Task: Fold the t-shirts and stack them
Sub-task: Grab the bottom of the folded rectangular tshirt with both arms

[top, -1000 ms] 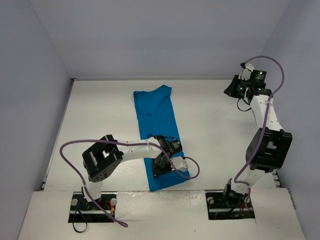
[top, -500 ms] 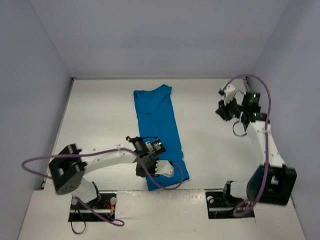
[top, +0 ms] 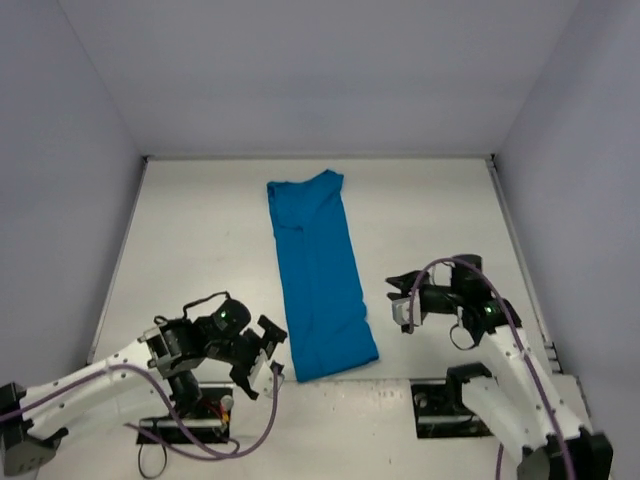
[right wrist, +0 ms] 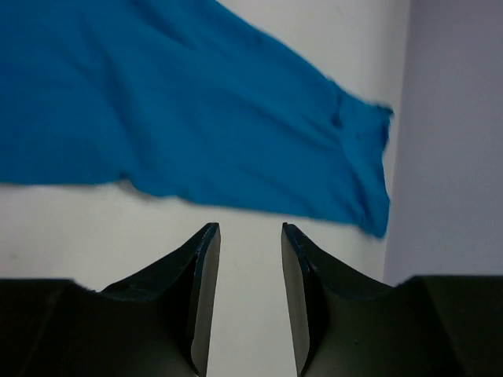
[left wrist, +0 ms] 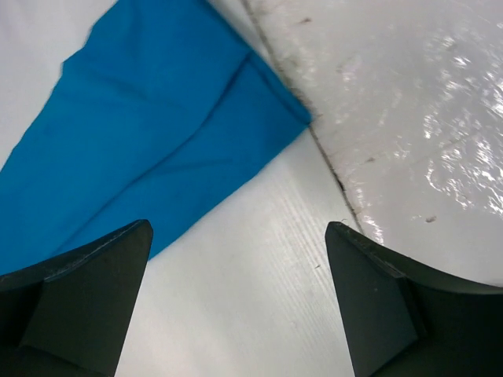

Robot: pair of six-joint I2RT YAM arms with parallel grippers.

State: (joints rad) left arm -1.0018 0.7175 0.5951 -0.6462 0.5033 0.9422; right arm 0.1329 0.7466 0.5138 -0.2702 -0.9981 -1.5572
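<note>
The teal-blue t-shirt lies flat as a long narrow strip running from the far middle of the table to its near edge. In the left wrist view the t-shirt fills the upper left; in the right wrist view the t-shirt spans the top. My left gripper hovers just left of the shirt's near corner, open wide, with only white board between its fingers. My right gripper stands to the right of the shirt, apart from it, jaws partly open and empty.
Pale walls close the table in on the left, back and right. A white board covers the near edge, with a dark seam where it meets the table. Purple cables loop by the arm bases.
My left gripper has come off the shirt's near end, drawn back to the left and opened wide. My right arm has swung down from the far right corner toward the shirt, its jaws parting.
</note>
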